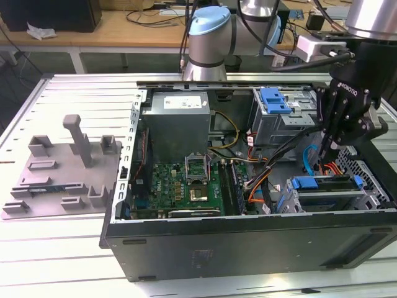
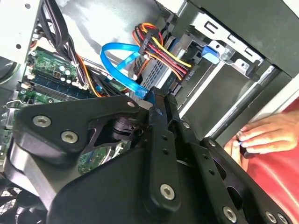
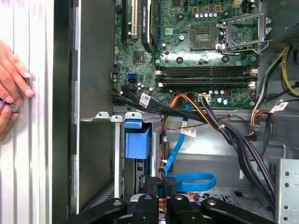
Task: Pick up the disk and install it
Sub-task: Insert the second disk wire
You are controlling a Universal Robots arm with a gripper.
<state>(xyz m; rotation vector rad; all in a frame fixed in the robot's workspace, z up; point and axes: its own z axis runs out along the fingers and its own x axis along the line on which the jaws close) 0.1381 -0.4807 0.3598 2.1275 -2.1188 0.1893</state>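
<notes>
The disk (image 1: 325, 197) lies flat in the case's lower drive bay, at the exterior view's right (silver body, bright blue carrier frame along its edges).

Exterior view: even, bright overhead light; slatted tabletop (image 1: 68, 248) reads near white, with little shadow under the grey fixture plate (image 1: 62, 167). Computer case (image 1: 248, 248) front wall dark, low detail. Glare patch on the silver arm segment (image 1: 372, 15). Slight softness throughout; straight slats bow mildly toward the frame edges.

Second wrist view: gripper (image 2: 156, 105) close to the lens, black links soft and out of focus with dull highlights; blue cable (image 2: 117, 58) and circuit board (image 2: 51, 74) sharper. Upper part washed out by glare.

First wrist view: circuit board (image 3: 205, 60) crisp, evenly lit; case wall (image 3: 63, 112) in deep shadow.
</notes>
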